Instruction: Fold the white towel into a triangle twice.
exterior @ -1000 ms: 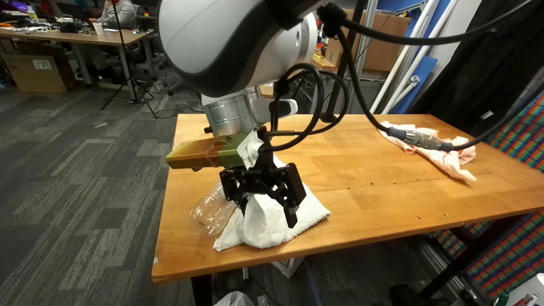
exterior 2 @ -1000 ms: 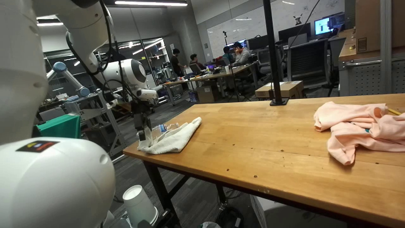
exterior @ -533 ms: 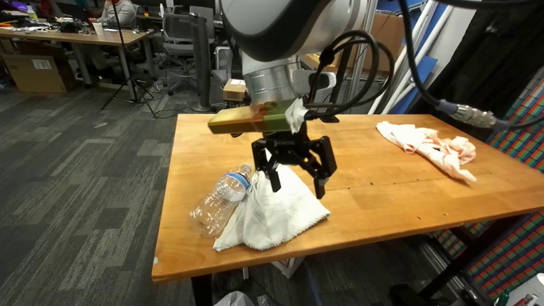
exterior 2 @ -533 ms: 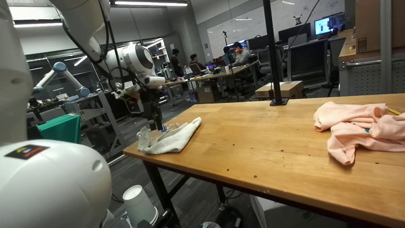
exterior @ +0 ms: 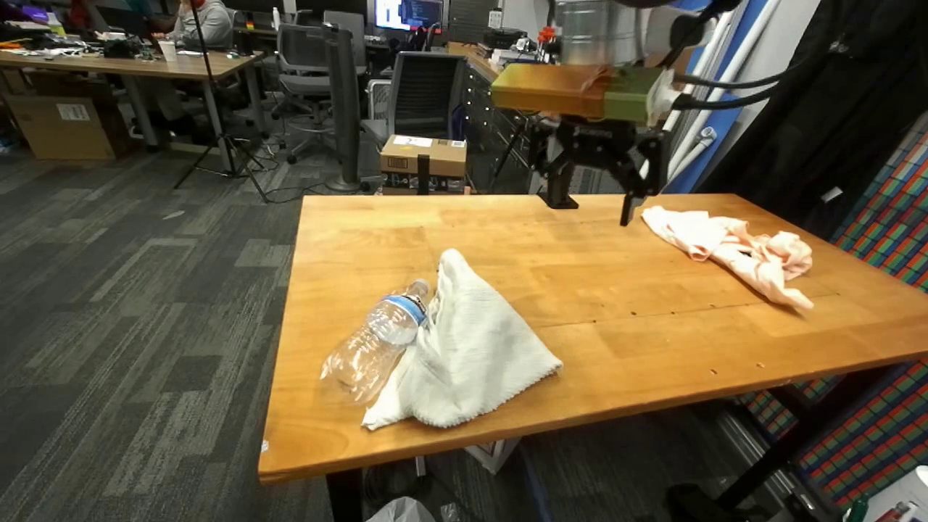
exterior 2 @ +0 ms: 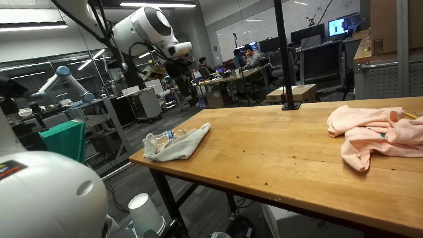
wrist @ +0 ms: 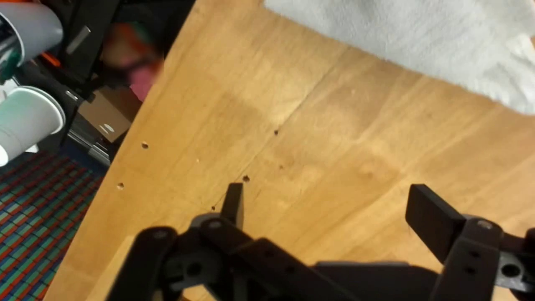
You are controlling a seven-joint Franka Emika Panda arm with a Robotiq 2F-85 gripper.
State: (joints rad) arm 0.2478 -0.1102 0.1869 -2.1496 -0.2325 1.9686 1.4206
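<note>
1. We see a robot lab, a bit like an office.
2. We spot a white robot arm (exterior 2: 132,30) and a blue-gray robot arm (exterior 2: 62,71).
3. We see people (exterior 2: 253,59), a long desk (exterior: 181,65), bright screens (exterior 2: 336,27), chairs (exterior 2: 320,64) and a whiteboard (exterior 2: 257,30).

- In an exterior view, you look down across the table (exterior: 616,275) from beyond its edge.
- In an exterior view, you face more level, close past the arm casing (exterior 2: 49,191).
- In the wrist view, you look down past the claw (wrist: 325,195).
- Both exterior views share the towel (exterior: 471,341) and pink cloth (exterior 2: 363,145).
</note>
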